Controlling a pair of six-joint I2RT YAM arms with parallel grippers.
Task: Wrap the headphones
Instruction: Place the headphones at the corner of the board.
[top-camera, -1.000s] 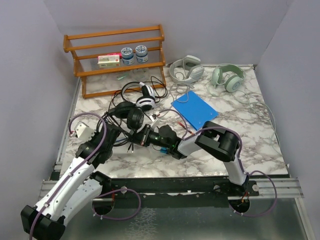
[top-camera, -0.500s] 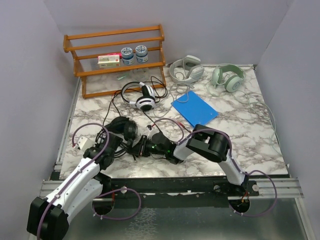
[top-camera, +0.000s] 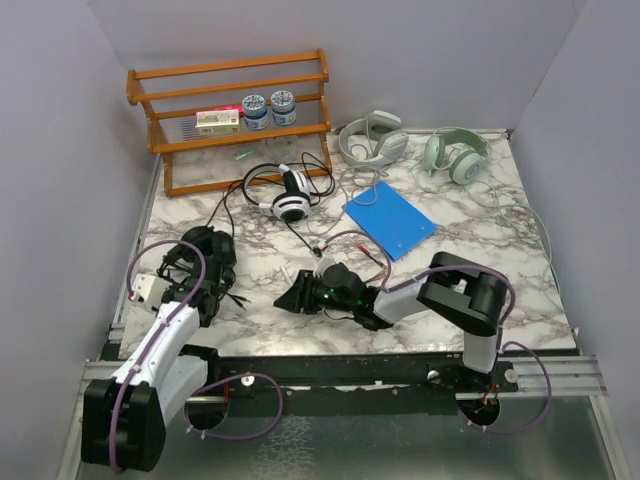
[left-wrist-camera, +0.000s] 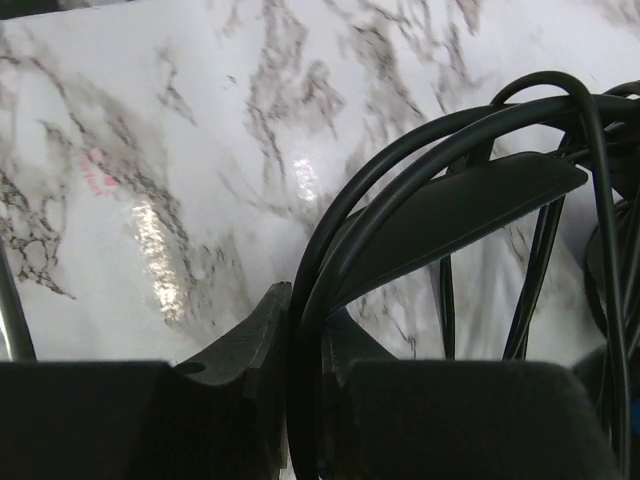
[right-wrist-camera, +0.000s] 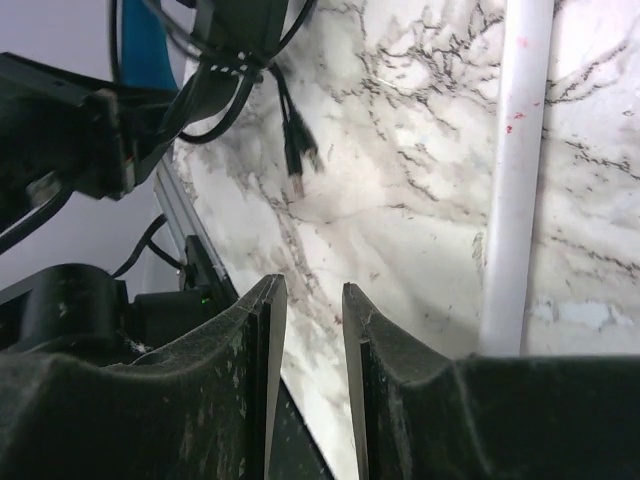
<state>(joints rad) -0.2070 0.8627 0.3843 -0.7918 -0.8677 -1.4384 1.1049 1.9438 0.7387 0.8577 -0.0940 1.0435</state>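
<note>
Headphones (left-wrist-camera: 450, 205), black, pinched by left fingers (left-wrist-camera: 252, 345); box (top-camera: 218, 121) label illegible.

Four corded over-ear headphones are recorded on the marble-patterned tabletop (top-camera: 500, 270).

1. The all-black pair (top-camera: 205, 252) is located at the left edge. It is clamped in the closed left gripper (left-wrist-camera: 305, 335), with its headband (left-wrist-camera: 470, 200) and looped black cable passing between the fingers. Its plug ends (right-wrist-camera: 297, 150) are seen loose beside it.
2. The white-and-black pair (top-camera: 290, 195) is laid towards the rear left, with its thin black cable spread around it in loose loops.
3. The pale grey-white pair (top-camera: 372, 138) is laid at the rear centre.
4. A pale green-and-white pair (top-camera: 455, 152) is laid at the rear right, just beside the third. Its pale cable (top-camera: 530, 225) is trailed along the right side.
</note>
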